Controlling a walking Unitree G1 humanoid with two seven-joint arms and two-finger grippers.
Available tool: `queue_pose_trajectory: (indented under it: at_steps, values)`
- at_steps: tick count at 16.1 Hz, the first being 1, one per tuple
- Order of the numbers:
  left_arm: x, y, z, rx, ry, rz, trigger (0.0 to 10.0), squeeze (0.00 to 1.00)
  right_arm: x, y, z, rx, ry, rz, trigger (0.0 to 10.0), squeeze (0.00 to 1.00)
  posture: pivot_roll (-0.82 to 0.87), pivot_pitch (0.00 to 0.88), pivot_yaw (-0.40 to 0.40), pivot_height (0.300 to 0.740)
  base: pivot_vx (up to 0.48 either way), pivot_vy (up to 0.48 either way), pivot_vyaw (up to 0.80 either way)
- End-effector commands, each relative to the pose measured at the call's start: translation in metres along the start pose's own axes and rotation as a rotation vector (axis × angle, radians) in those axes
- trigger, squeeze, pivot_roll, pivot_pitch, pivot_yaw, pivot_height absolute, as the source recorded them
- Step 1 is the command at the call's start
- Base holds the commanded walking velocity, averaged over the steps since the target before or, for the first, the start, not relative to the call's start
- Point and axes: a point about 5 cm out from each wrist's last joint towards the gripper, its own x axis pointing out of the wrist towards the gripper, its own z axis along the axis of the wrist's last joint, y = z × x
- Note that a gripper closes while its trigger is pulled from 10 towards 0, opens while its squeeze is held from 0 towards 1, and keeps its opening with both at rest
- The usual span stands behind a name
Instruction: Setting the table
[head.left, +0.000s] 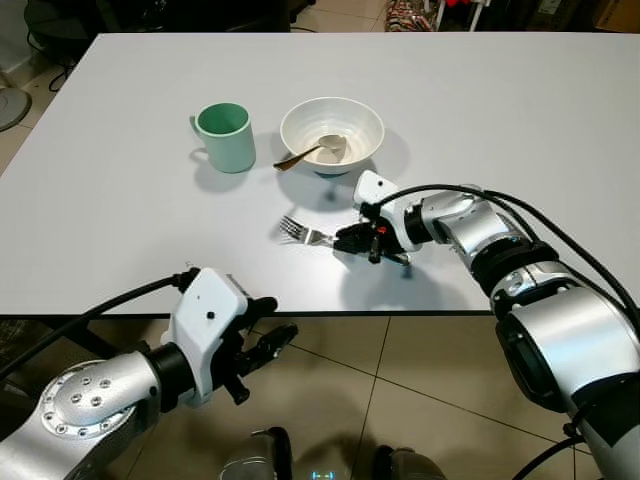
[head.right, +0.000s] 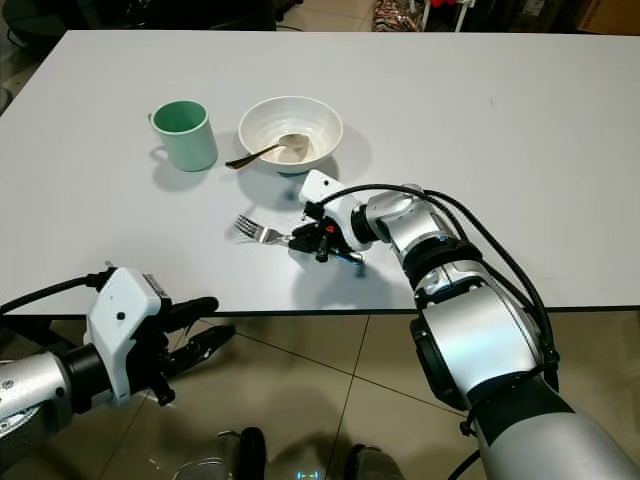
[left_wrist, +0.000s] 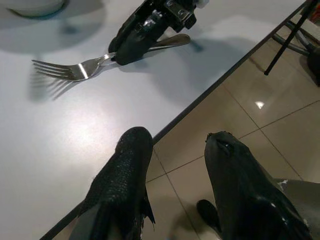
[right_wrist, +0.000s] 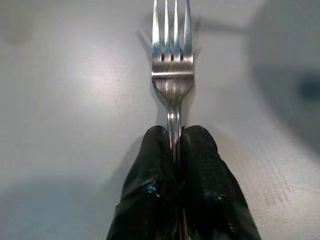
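Right gripper low over the white table, fingers pinched tight on the handle of a silver fork, tines pointing toward the robot's left, just in front of the white bowl. Metal spoon resting inside that bowl, mint-green mug beside it. Left gripper just short of the table's near edge, over tiled floor, fingers spread, holding nothing.

I see bright, even overhead light, soft shadows on the white table, floor-tile glare, and sharp pictures throughout.
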Motion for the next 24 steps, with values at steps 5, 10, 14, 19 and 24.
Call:
queue_pose_trajectory:
  at_steps: [5,10,14,19,24]
  values:
    - [0.003,-0.001,0.002,0.01,-0.009,0.005,10.0,0.0,-0.006,-0.002,0.002,0.016,-0.034,0.025,0.0,0.0,0.05,0.198,0.021,0.74,0.0,0.0,0.0]
    - [0.005,0.001,0.0,0.03,-0.039,0.044,10.0,0.0,-0.031,0.0,0.007,-0.055,-0.223,0.161,0.0,0.0,0.0,0.118,0.043,0.74,0.0,0.0,0.0]
    - [0.012,0.021,-0.003,0.03,-0.089,0.13,10.0,0.0,-0.056,0.028,0.013,-0.083,-0.409,0.207,0.0,0.0,-0.02,0.086,0.055,0.74,0.0,0.0,0.0]
    - [0.015,0.033,0.003,-0.076,-0.215,0.357,10.0,0.0,-0.084,0.073,0.016,0.026,-0.624,0.005,0.0,0.0,-0.04,0.078,0.045,0.74,0.0,0.0,0.0]
    - [0.014,0.028,0.003,-0.127,-0.276,0.489,10.0,0.0,-0.093,0.098,0.003,0.206,-0.601,-0.313,0.0,0.0,-0.05,0.063,0.035,0.74,0.0,0.0,0.0]
